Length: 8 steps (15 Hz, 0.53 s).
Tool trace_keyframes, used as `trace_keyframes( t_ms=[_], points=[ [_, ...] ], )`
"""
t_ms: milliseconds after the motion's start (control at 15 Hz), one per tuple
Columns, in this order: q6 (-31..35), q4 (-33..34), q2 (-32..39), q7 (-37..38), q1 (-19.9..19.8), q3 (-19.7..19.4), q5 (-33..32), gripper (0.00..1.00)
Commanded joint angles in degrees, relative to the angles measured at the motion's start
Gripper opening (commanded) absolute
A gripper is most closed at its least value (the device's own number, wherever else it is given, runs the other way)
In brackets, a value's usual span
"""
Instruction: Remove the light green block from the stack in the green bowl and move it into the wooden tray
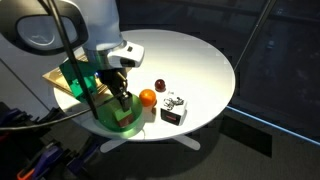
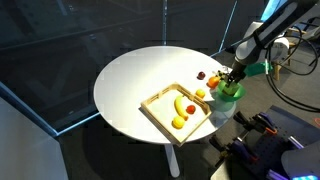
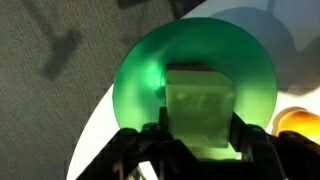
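Note:
The light green block point(image 3: 200, 98) sits between my gripper's point(image 3: 200, 138) two dark fingers, directly over the green bowl point(image 3: 140, 70) in the wrist view. The fingers press against both of its sides. A dark red block under the block in the bowl is partly hidden. In both exterior views the gripper point(image 1: 122, 99) point(image 2: 231, 80) hangs low over the green bowl point(image 1: 127, 121) point(image 2: 233, 94) at the table's edge. The wooden tray point(image 2: 158, 122) lies next to the bowl and holds a banana point(image 2: 181, 105) and a lemon point(image 2: 178, 122). In an exterior view the tray point(image 1: 60, 78) is mostly hidden behind the arm.
An orange point(image 1: 147, 97) point(image 3: 300, 122) lies right beside the bowl. A small dark red fruit point(image 1: 160, 84) and a black-and-white box point(image 1: 173, 110) lie just past it. The round white table point(image 1: 200, 60) drops off close to the bowl.

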Motion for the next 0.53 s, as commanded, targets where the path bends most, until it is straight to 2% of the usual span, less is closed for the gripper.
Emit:
trace_keyframes(
  t_ms=[0, 467],
  points=[
    [-1.5, 0.6, -0.7, 3.5, 0.1, -0.6, -2.2, 0.31],
    [-4.5, 0.3, -5.0, 7.7, 0.4, -0.5, -2.1, 0.29]
  ],
)
